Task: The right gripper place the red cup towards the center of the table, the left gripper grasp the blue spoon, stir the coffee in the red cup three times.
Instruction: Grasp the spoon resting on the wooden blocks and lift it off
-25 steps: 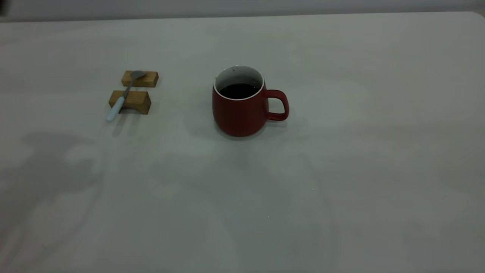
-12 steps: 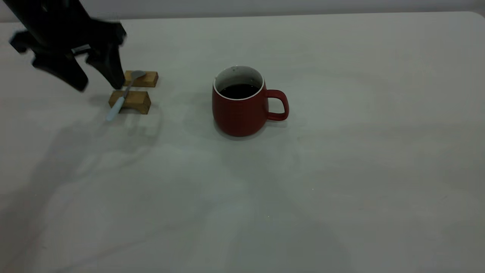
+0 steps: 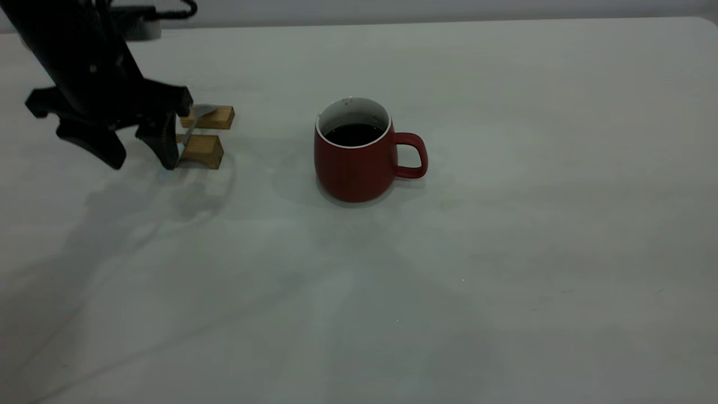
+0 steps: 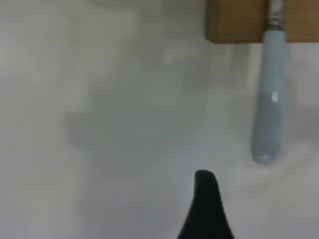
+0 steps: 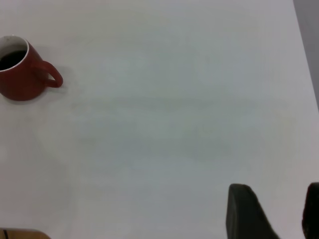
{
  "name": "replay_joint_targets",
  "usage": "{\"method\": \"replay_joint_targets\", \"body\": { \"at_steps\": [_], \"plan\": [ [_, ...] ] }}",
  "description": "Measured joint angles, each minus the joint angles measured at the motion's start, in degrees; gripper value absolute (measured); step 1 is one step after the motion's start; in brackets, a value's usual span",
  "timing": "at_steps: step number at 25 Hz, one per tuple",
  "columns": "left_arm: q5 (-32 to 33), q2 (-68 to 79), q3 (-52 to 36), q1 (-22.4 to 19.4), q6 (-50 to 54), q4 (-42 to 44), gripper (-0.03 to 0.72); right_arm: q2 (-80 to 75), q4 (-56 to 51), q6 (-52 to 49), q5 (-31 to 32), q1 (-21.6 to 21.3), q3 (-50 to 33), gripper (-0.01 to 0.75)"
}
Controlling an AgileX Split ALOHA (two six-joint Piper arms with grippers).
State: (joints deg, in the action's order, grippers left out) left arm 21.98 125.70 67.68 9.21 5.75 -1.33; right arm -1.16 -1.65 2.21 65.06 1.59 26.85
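Left gripper [image 3: 143, 157] lower now, spread empty beside blue spoon [image 3: 193, 121] (bowl end away from camera).

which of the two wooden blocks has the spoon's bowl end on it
The far block, the one farther from the camera. The blue spoon has its grey bowl resting there, while its neck crosses the near block beside the left gripper.
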Motion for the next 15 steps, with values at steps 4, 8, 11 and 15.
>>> {"method": "replay_joint_targets", "body": {
  "at_steps": [4, 8, 11, 15],
  "plan": [
    [-3.3, 2.8, 0.3, 0.0, 0.6, 0.1, 0.637, 0.0, 0.0, 0.0, 0.0, 0.0, 0.0, 0.317],
    [-3.7, 5.2, 2.0, 0.0, 0.6, 0.1, 0.610, 0.0, 0.0, 0.0, 0.0, 0.0, 0.0, 0.317],
    [-4.0, 6.5, 3.4, 0.0, 0.6, 0.1, 0.531, 0.0, 0.0, 0.0, 0.0, 0.0, 0.0, 0.317],
    [-4.1, 7.0, 4.0, 0.0, 0.6, 0.1, 0.307, 0.0, 0.0, 0.0, 0.0, 0.0, 0.0, 0.317]
  ]
}}
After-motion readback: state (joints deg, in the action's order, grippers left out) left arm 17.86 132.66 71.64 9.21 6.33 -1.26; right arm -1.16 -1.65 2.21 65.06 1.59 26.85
